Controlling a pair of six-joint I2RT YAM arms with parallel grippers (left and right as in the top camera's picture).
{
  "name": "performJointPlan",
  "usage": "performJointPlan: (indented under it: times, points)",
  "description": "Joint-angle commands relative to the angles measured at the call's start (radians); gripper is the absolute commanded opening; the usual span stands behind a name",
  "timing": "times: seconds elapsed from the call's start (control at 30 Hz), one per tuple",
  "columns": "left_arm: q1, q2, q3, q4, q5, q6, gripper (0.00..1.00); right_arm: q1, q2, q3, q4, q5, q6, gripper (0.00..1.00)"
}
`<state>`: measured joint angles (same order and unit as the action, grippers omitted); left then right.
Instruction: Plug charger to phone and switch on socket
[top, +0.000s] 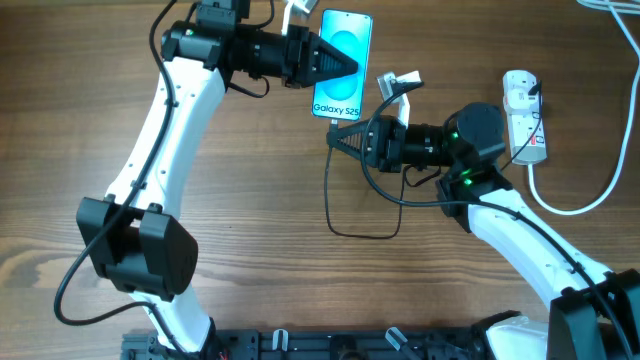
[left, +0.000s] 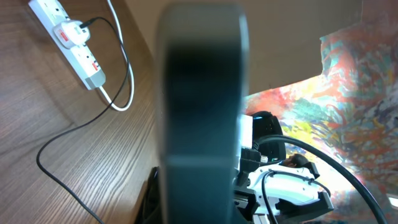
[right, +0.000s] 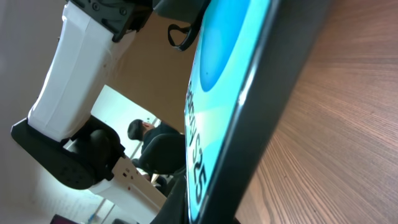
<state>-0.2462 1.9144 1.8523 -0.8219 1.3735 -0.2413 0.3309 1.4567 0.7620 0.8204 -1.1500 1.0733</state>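
The phone (top: 350, 35), teal screen up with "Galaxy S25" at its near end, is held off the table at the back centre by my left gripper (top: 335, 62), which is shut on its left edge. My right gripper (top: 338, 140) is just below the phone's near end, shut on the tip of the charger (top: 329, 200); the plug itself is hidden. The thin black cable loops over the table on its near side. In the left wrist view the phone's dark edge (left: 199, 112) fills the middle. In the right wrist view the phone (right: 217, 93) slants across the middle. The socket (top: 525, 115) lies at the far right.
A thick white lead (top: 590, 200) curves from the socket along the right edge. The socket (left: 71, 40) with its plug and black cable (left: 124, 68) also shows in the left wrist view. A white clip (top: 395, 82) sticks up on the right arm beside the phone.
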Motion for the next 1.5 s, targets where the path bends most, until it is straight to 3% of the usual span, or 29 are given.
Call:
performJointPlan:
  times: [0.0,1.47]
  points:
    - [-0.014,-0.037,0.013,-0.001,0.024,0.028,0.04,-0.005,0.011,0.019,0.010,0.005,0.000,0.04]
    - [-0.005,-0.037,0.013,-0.001,0.051,0.028,0.04,-0.021,0.011,0.019,0.025,0.025,0.000,0.04]
